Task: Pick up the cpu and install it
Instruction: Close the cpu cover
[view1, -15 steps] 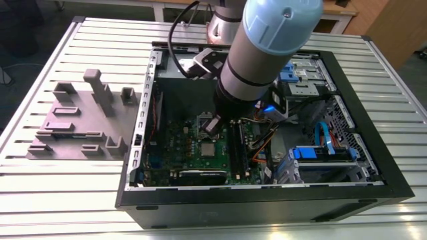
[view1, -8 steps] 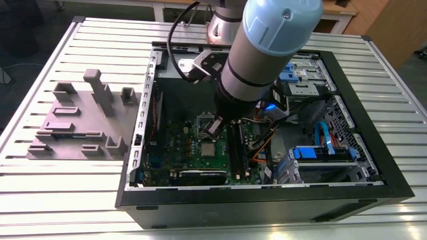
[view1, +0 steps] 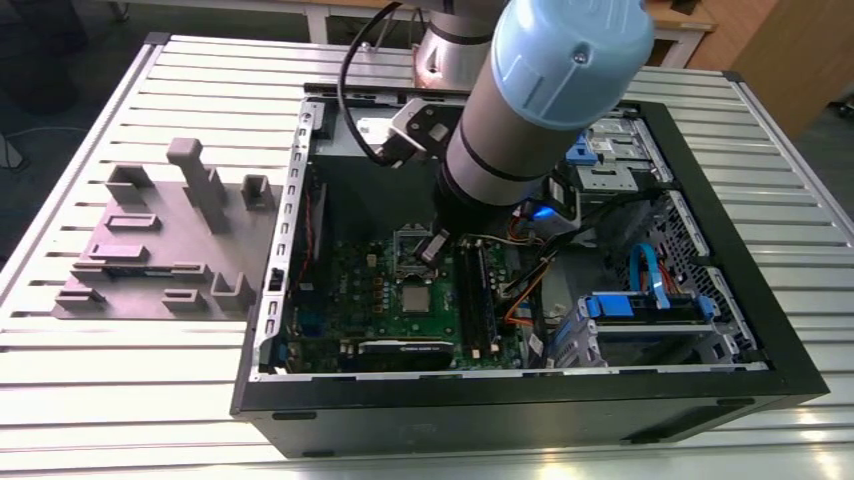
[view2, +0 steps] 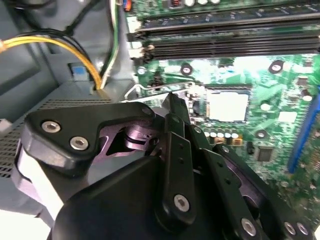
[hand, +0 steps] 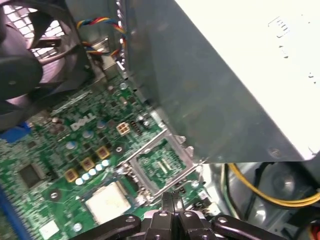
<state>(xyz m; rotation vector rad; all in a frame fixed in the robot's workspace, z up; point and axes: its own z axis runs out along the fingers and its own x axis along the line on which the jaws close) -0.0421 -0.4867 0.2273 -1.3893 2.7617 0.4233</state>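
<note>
The cpu (view1: 416, 298) is a small pale square lying flat in the socket on the green motherboard (view1: 360, 300). It appears in both wrist views, cpu (view2: 227, 106) and cpu (hand: 107, 201). My gripper (hand: 172, 196) reaches down into the open computer case, its black fingers pressed together with nothing between them. The gripper (view2: 172, 97) hangs a short way beside the cpu, over the raised hinged metal socket frame (hand: 160, 165). In the exterior view the gripper (view1: 433, 250) sits just beyond the cpu, under the arm's grey and blue wrist.
The big grey box with a white label (hand: 225, 75) stands close beside the fingers. A case fan (hand: 30, 55), long memory slots (view2: 225, 30) and yellow cables (view2: 60, 45) surround the socket. A grey fixture block (view1: 160, 240) lies on the slatted table at the exterior view's left.
</note>
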